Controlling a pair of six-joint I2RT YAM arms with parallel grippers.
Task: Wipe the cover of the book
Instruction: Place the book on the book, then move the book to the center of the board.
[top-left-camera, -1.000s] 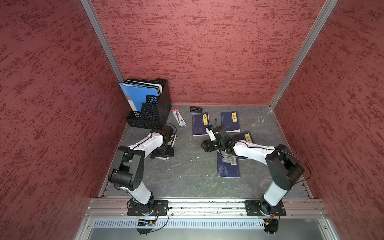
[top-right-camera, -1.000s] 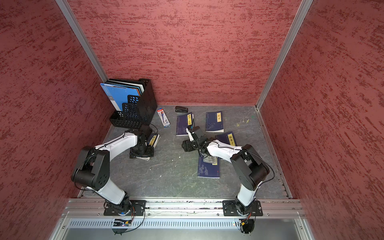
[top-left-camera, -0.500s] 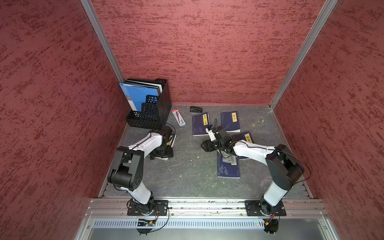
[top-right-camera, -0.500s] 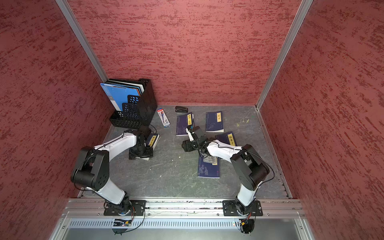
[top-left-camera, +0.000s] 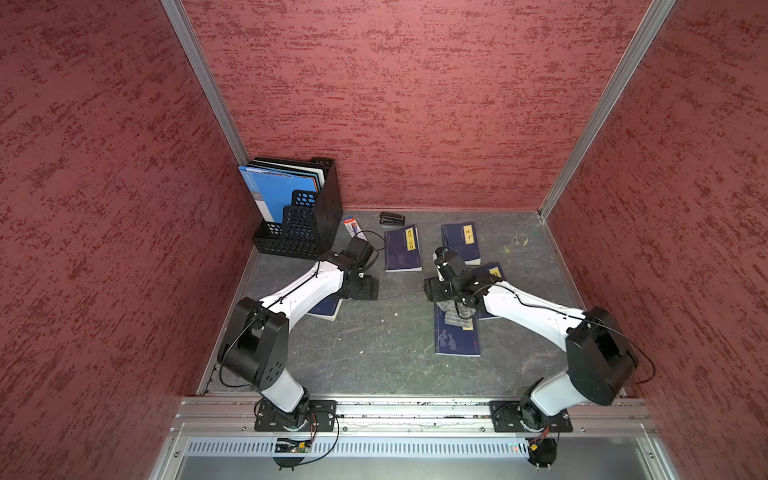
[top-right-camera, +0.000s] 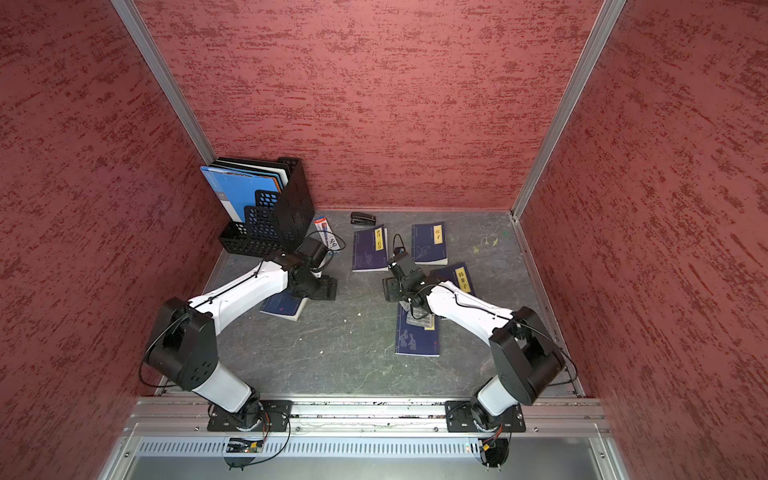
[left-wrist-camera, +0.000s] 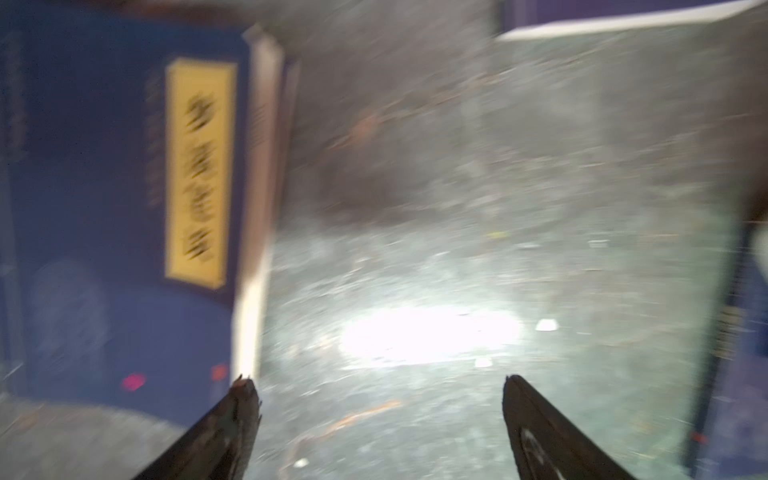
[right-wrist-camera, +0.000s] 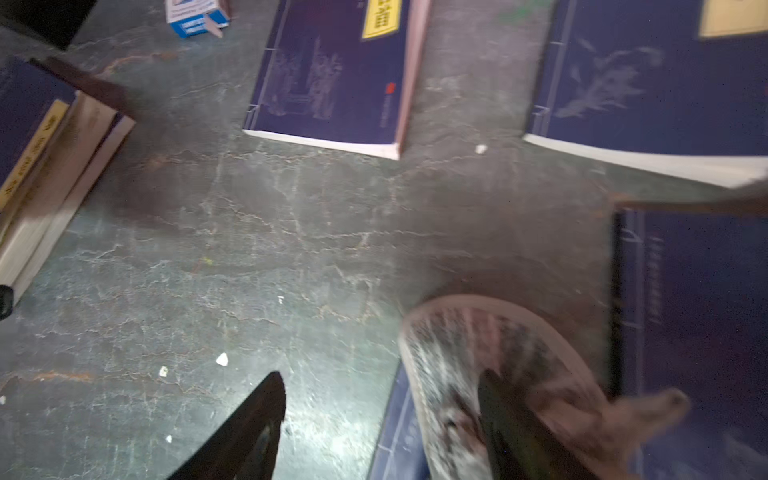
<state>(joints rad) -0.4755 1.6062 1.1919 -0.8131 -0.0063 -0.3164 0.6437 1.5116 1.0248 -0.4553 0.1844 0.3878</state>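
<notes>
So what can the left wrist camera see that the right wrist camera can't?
Only the left wrist view: the left fingers, spread wide with nothing between them, and a bright white glare on the table ahead of them. The picture is blurry.

Only the right wrist view: a grey-white cloth bunched against one of the right fingers, and a small blue-and-white box far off.

Both: dark blue books with yellow labels, the cracked grey table, and two black fingers standing apart.

file rack back-left, blue folders inside | stapler by back wall | small box beside rack
</notes>
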